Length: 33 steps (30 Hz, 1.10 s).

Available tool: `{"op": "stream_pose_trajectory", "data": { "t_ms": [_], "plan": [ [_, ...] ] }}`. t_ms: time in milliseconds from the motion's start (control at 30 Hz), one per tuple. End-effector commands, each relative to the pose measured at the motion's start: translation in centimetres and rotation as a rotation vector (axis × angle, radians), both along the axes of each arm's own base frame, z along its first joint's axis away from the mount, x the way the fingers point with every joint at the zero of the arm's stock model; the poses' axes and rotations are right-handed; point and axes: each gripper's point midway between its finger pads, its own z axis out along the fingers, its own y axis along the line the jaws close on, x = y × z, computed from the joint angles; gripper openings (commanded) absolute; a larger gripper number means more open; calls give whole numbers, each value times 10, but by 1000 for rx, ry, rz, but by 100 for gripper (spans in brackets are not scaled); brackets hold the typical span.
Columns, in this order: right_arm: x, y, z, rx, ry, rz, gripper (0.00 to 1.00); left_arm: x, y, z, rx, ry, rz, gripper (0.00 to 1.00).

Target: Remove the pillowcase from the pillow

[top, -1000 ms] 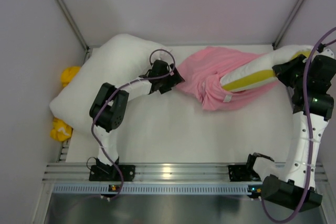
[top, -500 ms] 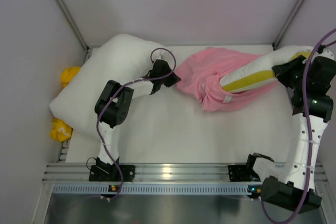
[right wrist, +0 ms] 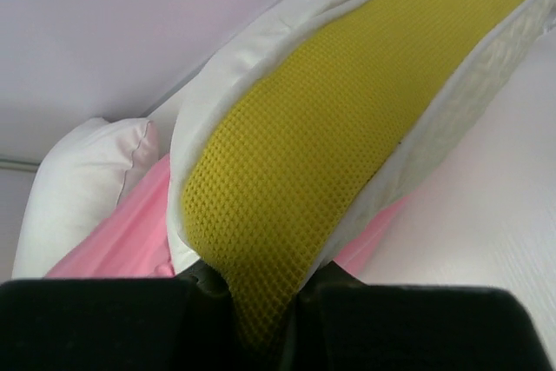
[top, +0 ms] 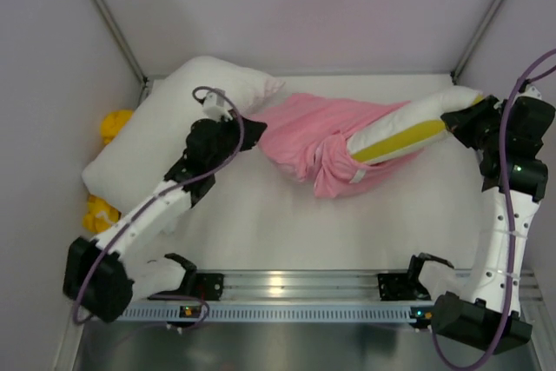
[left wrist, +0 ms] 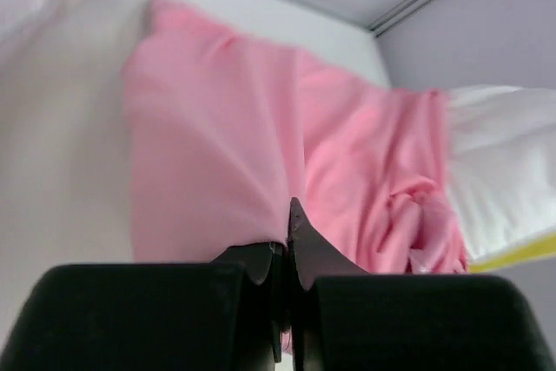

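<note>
While the left claw (left wrist: pixel 290 245) is clenched on the left end of the pink pillowcase (top: pixel 300 132), the right claw (right wrist: pixel 261 297) grips the yellow-banded pillow (top: pixel 408 128), whose right half pokes out of the bunched case. Both stretch across the white counter (top: pixel 287 223), beside a plain white pillow (top: pixel 174 110).

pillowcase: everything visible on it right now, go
The pillowcase is pink, slightly shiny fabric, wrinkled and bunched near its mouth, where a small white label shows. It lies stretched across the table, half off the pillow, whose white-and-yellow end sticks out to the right. The left tool is shut on its left end. The right tool grips the pillow, not the case.
</note>
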Motion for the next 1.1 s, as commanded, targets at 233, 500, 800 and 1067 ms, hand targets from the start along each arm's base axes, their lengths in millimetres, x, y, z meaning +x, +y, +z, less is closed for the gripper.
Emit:
{"op": "stream_pose_trajectory", "data": {
  "t_ms": [233, 500, 800, 1067],
  "plan": [
    [10, -8, 39, -38, -171, -25, 0, -125, 99, 134, 154, -348, 82, 0],
    [33, -21, 10, -18, -115, -55, 0, -208, 193, 188, 232, -449, 330, 0],
    [45, -41, -4, -44, -73, -124, 0, -254, 245, 199, 306, -439, 454, 0],
    [51, -58, -13, -48, -44, -168, 0, -291, 294, 213, 323, -439, 575, 0]
  ]
}}
